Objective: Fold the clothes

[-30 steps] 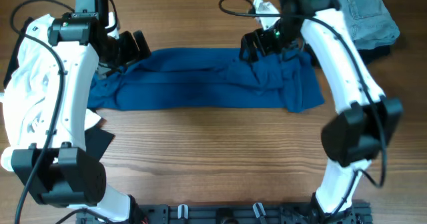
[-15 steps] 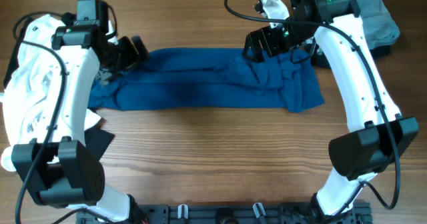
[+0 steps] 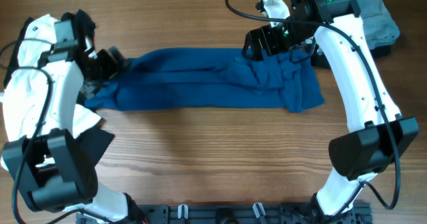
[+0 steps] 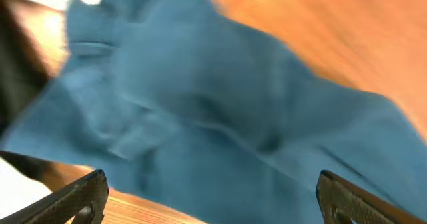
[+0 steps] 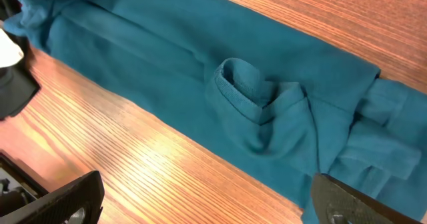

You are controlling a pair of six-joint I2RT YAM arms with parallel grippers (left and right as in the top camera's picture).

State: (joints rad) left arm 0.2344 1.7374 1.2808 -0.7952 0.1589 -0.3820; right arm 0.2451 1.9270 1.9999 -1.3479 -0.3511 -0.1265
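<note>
The teal-blue shirt [image 3: 200, 81] lies folded into a long band across the far half of the table, bunched at its right end. It fills the left wrist view [image 4: 220, 111] and crosses the right wrist view [image 5: 220, 84]. My left gripper [image 3: 115, 59] is open and empty at the band's left end; its fingertips [image 4: 210, 194] stand wide apart over the cloth edge. My right gripper [image 3: 257, 44] is open and empty above the band's upper right part; its fingertips [image 5: 207, 197] frame bare wood and the cloth's edge.
Pale grey jeans [image 3: 370, 14] lie folded at the far right corner. White cloth [image 3: 27, 71] is heaped at the left edge with a dark cloth [image 3: 97, 141] beside it. Bare wood lies in front of the shirt.
My left arm has come down over the shirt's left end. The right arm rose slightly a second ago and has held still since.
</note>
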